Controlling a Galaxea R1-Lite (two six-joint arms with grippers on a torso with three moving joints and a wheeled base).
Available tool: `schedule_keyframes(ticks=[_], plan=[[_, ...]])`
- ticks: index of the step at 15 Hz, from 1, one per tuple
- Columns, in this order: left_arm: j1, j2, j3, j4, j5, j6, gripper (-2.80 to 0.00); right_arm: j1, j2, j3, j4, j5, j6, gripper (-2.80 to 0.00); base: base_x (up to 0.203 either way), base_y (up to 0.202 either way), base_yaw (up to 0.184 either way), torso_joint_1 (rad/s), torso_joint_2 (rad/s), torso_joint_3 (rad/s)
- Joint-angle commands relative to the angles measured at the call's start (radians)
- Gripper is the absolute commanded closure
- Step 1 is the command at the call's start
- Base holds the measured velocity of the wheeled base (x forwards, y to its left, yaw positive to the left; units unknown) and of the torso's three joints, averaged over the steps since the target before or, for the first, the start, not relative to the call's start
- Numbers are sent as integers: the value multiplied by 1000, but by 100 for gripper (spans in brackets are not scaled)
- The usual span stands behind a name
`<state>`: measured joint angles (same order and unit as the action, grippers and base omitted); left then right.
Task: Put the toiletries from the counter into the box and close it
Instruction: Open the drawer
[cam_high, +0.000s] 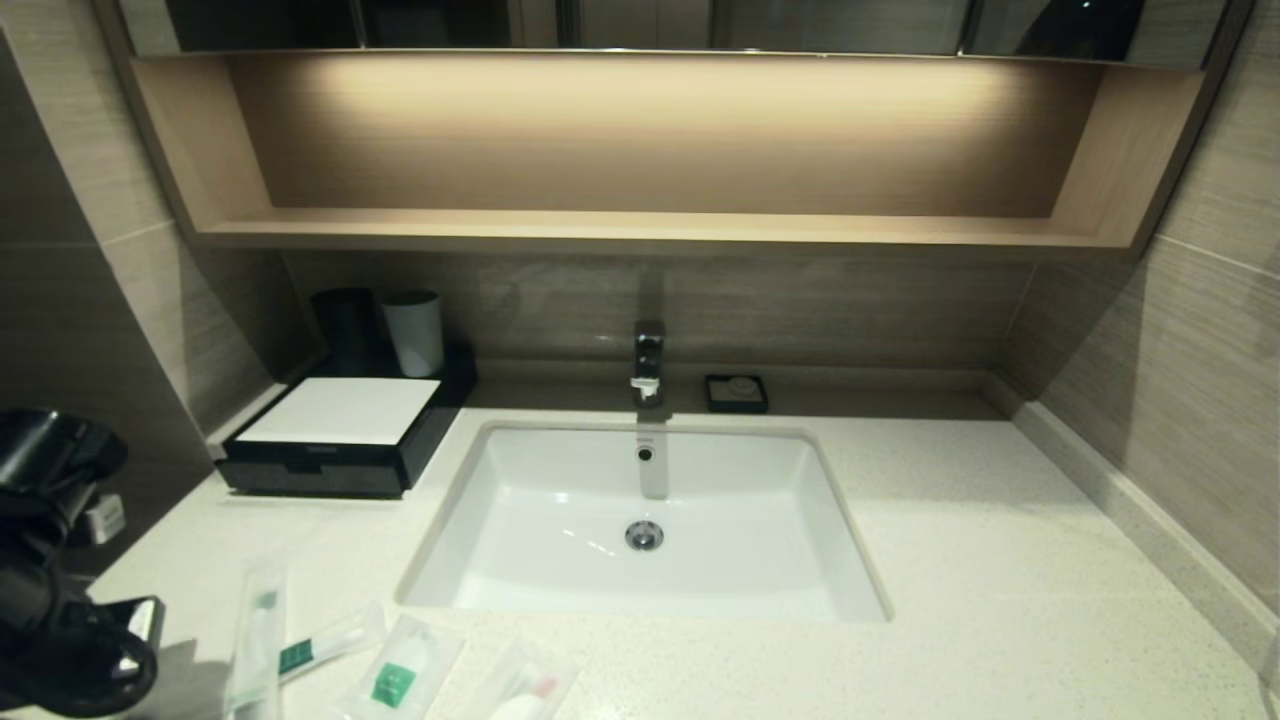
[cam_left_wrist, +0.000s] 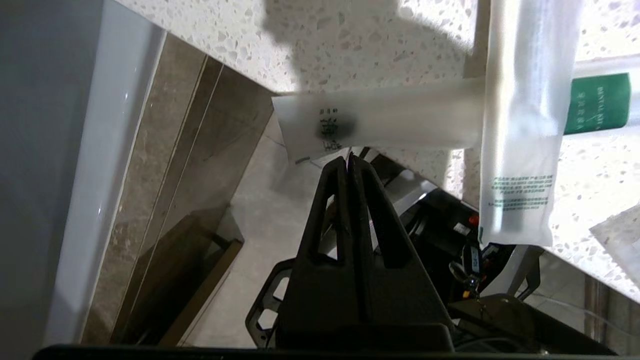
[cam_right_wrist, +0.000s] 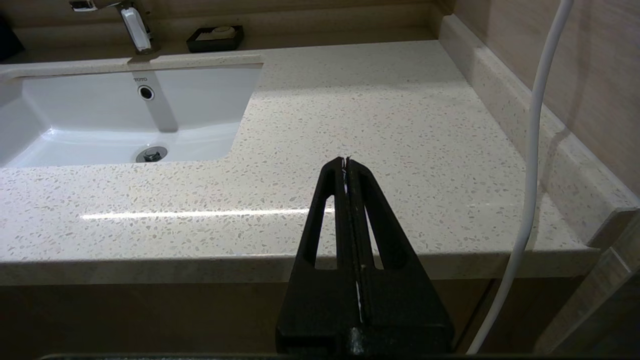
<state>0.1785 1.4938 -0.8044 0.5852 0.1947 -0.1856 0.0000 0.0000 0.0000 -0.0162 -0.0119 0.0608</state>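
Bench (cam_high: 1000, 560): wide off-white speckled stone top; it runs from the left wall to the right wall.
Wall shelf (cam_high: 650, 225): pale wood, lit from above, mounted over the tap.
Sink (cam_high: 520, 590): white rectangular basin set into the bench at centre, drain at the middle, tap (cam_high: 648, 362) behind it.
Box (cam_high: 345, 412): low and black with a flat white top panel, standing at the back left of the bench, just beside the sink's left rim; its drawer front sits flush, closed.
Tumblers: black tumbler (cam_high: 345, 330) and white tumbler (cam_high: 414, 332) upright side by side behind the box.
Square dish (cam_high: 736, 393): small, black, on the rear ledge to the right of the tap.
Left arm (cam_high: 60, 580): dark, at the near left corner of the bench.
Left end effector (cam_left_wrist: 348, 159): fingers pressed together, nothing between them; tips just short of the end of a toothbrush pack (cam_left_wrist: 390, 120) that overhangs the bench edge.
Right end effector (cam_right_wrist: 345, 161): fingers shut, holding nothing, parked off the bench's front edge to the right of the sink.
Toiletries: four clear-wrapped items along the front edge, left of centre, all outside the box.
Second toothbrush pack (cam_high: 258, 640): lies across the first; both carry green print.
Sachet (cam_high: 400, 668): flat, green label, right of the packs.
Packet (cam_high: 525, 690): pink-red mark, furthest right, partly cut off by the head view's lower edge.
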Motion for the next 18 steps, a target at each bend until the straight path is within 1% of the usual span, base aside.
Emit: schedule_keyframes(ticks=[1,3,5,6,9,10,11,12,13,15,17,18], plan=[[1,33,-27,96,0,-1,0,0,2,0,1,0,1,0,0,0,0,0,0,0],[1,25,-41,174,-22,3,0,0,2,0,0,0,1,0,0,0,0,0,0,0],[1,22,-50,249,-22,29,0,0,2,0,1,0,1,0,0,0,0,0,0,0],[1,23,-58,268,-21,34,0,0,2,0,1,0,1,0,0,0,0,0,0,0],[3,20,-59,232,-29,43,0,0,2,0,1,0,1,0,0,0,0,0,0,0],[14,22,-59,228,-29,51,0,2,2,0,1,0,1,0,0,0,0,0,0,0],[36,21,-59,226,-29,95,0,0,2,0,1,0,1,0,0,0,0,0,0,0],[71,21,-56,221,-30,159,-280,0,2,0,0,0,1,0,0,0,0,0,0,0],[112,25,-56,207,-43,210,-280,0,2,0,0,0,1,0,0,0,0,0,0,0],[182,40,-70,171,-124,327,-280,0,1,0,1,0,1,0,0,0,0,0,0,0],[242,48,-74,164,-142,490,-280,0,2,0,1,0,1,0,0,0,0,0,0,0],[275,49,-71,164,-179,563,-280,0,2,0,0,0,1,0,0,0,0,0,0,0]])
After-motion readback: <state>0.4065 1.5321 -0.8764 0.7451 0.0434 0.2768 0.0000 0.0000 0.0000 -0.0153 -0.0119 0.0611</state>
